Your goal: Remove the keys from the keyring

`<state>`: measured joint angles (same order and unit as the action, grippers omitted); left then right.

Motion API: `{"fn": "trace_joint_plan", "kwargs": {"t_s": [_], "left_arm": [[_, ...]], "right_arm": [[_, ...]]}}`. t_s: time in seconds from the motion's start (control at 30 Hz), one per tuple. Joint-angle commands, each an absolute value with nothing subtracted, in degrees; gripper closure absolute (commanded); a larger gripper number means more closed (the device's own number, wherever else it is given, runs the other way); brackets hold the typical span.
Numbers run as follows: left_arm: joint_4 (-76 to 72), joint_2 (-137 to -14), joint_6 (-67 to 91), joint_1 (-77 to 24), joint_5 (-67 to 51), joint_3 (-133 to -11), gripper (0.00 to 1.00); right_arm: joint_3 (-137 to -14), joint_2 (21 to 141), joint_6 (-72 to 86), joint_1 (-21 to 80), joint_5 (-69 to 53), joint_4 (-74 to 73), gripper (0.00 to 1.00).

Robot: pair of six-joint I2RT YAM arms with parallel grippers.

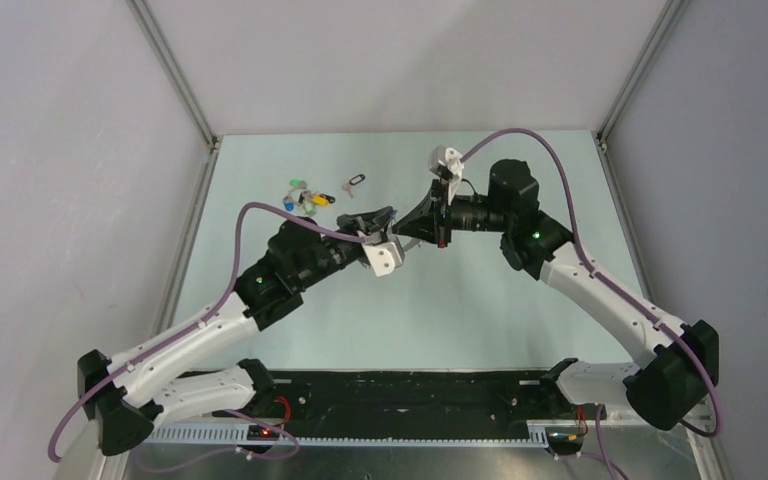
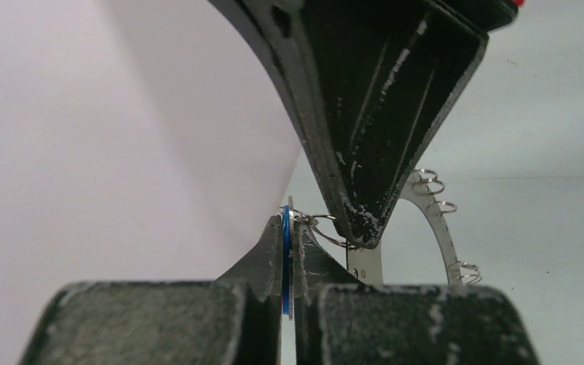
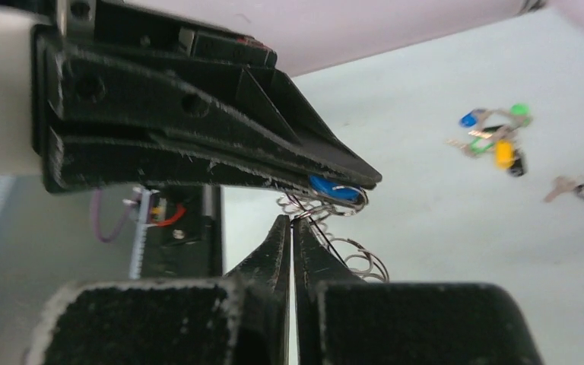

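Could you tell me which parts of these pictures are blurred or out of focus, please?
Top external view: even light, sharp, but the loose keys are tiny. Left wrist view: the left end effector is soft near the lens, the keyring crisp. Right wrist view: the blue key is sharp, the loose keys behind blurred.

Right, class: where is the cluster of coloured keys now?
In the top view the coloured keys lie on the table left of centre, beyond the left gripper, beside a black-looped key.
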<state>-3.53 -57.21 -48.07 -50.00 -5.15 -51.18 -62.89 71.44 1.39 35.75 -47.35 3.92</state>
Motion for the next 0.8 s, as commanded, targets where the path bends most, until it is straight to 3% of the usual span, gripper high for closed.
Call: {"fn": "trace_joint_plan", "kwargs": {"t_s": [0.0,0.23,0.6,0.7,0.77], "left_arm": [[-5.78,-57.00,-49.49,-49.95,-9.27,-49.98,1.00],[-5.99,-56.00,-48.71,-49.96,-11.91,-50.00,1.00],[-7.06,-55.01,-48.71,-49.96,-10.87,-49.61,1.00],[-7.15,-55.08,-48.82,-50.06,-10.63,-49.50,1.00],[-7.20,-55.10,-48.80,-49.98,-10.55,-49.46,1.00]], "right_arm": [[-70.12,73.38,14.21,35.51,-53.13,-1.99,1.00],[-71.81,78.36,32.08,33.00,-57.80,4.13,1.00],[-71.50,81.35,41.54,30.10,-59.07,4.04,1.00],[-70.98,79.96,38.77,29.42,-59.35,2.59,0.72],[-70.48,78.41,35.01,28.79,-59.67,1.02,0.64]]}}
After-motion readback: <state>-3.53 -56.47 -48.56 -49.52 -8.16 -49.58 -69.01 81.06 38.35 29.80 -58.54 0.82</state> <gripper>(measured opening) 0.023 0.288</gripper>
